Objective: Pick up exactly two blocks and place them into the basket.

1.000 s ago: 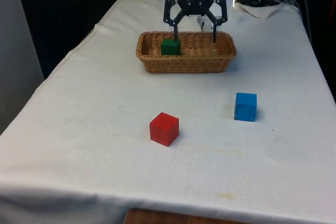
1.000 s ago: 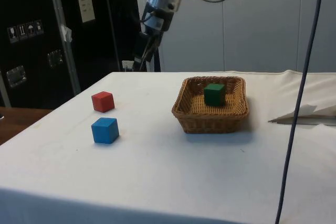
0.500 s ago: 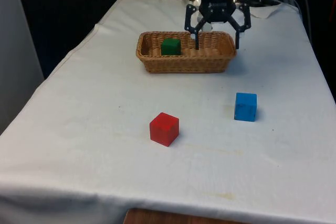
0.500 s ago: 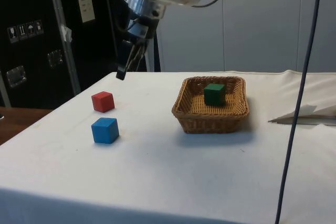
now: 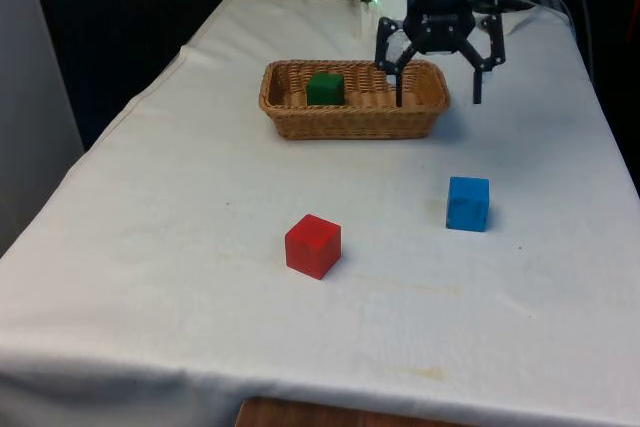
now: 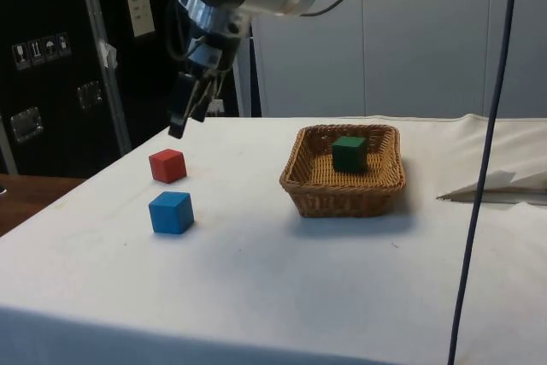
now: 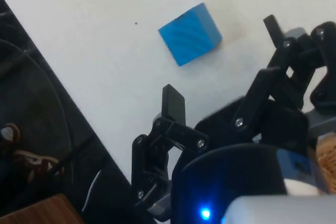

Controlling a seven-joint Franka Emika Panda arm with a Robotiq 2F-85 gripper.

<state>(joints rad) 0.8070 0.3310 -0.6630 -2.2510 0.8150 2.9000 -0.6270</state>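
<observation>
While the gripper (image 5: 438, 99) hangs spread, nothing blocks the blue block (image 5: 467, 203).

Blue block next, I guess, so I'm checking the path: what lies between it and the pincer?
Only bare white cloth, in the front view, lies between the open pincer and the blue block.

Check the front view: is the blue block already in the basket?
No, the blue block sits on the white cloth, apart from the basket, which holds just the green block.
</observation>
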